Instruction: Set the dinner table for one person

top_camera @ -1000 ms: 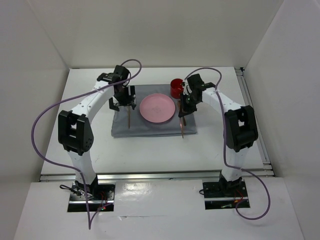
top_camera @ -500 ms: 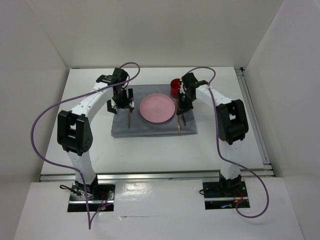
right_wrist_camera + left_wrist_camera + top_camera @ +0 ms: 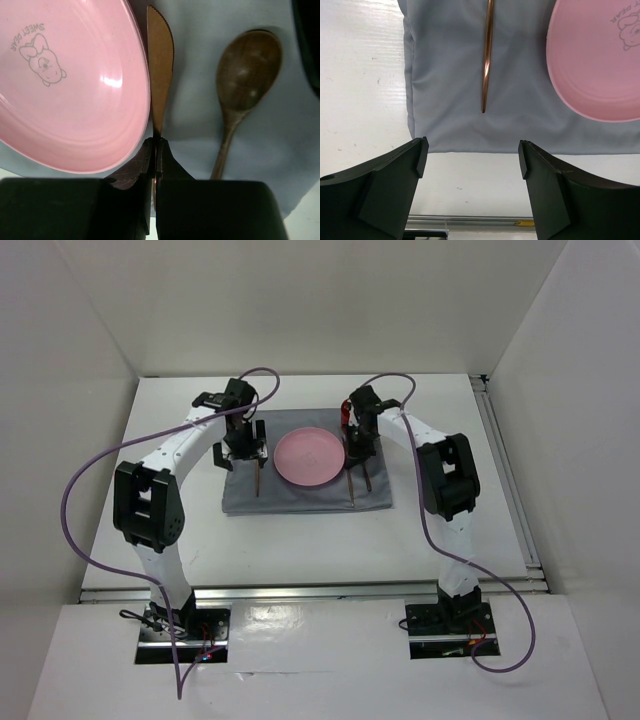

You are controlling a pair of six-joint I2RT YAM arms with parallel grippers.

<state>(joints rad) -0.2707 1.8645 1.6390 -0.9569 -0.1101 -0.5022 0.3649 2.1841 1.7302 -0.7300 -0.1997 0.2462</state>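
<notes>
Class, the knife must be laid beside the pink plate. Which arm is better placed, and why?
Right. The right tool is shut on the knife, its blade alongside the pink plate, over the grey cloth. The left tool is open and empty, on the plate's other side.

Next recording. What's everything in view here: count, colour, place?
dinner table: one, white, under everything
cloth: one, grey, mid-table
plate: one, pink, centre of cloth
knife: one, copper, beside plate's right rim, handle gripped
spoon: one, dark brown, on cloth right of knife
utensil: one, copper, on cloth left of plate; head hidden
cup: one, red, mostly hidden behind right arm
left end effector: one, black, open over cloth's left side
right end effector: one, black, shut on knife
</notes>
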